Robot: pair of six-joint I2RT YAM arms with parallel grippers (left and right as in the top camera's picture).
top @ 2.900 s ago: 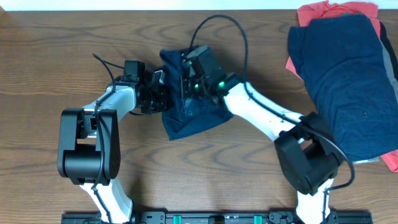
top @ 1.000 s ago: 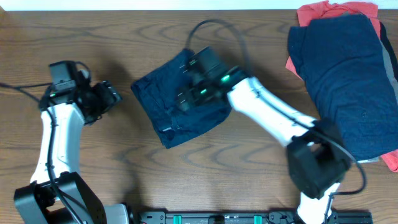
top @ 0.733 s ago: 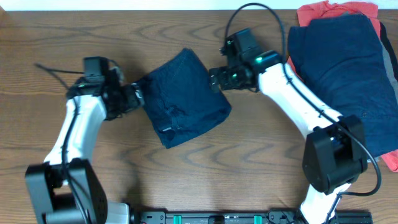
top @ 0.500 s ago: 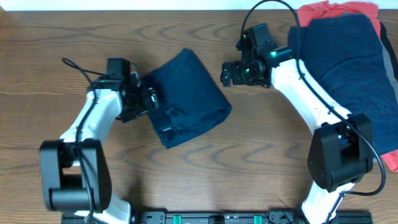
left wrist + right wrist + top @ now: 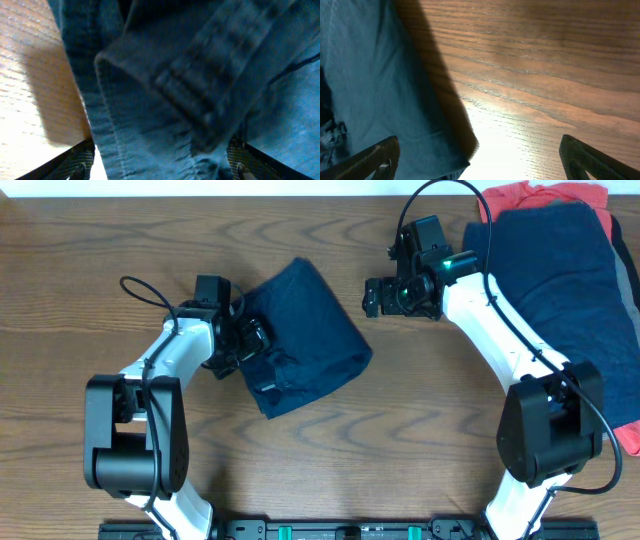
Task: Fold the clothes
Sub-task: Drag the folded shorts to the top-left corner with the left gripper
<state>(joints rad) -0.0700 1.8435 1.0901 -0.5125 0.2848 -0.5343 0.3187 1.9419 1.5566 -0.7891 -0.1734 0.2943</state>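
A dark blue denim garment (image 5: 305, 330) lies folded into a compact bundle on the wooden table (image 5: 330, 450). My left gripper (image 5: 254, 346) sits at the bundle's left edge. In the left wrist view the denim (image 5: 165, 90) with its stitched seams fills the frame and lies between the widely spread fingers (image 5: 77, 160); the left gripper (image 5: 160, 167) is open. My right gripper (image 5: 376, 297) hovers to the right of the bundle, apart from it, and is open. In the right wrist view this gripper (image 5: 480, 162) has bare wood between its fingers, and the garment's edge (image 5: 375, 90) is at left.
A pile of other clothes occupies the table's right end: a large navy garment (image 5: 560, 310) on top of a red one (image 5: 540, 195). Black cables loop from both arms over the table's back part.
The left arm has swung in from the far left to the bundle's left edge. The right gripper has come off the garment and moved to the right. The bundle is about the same size as before.
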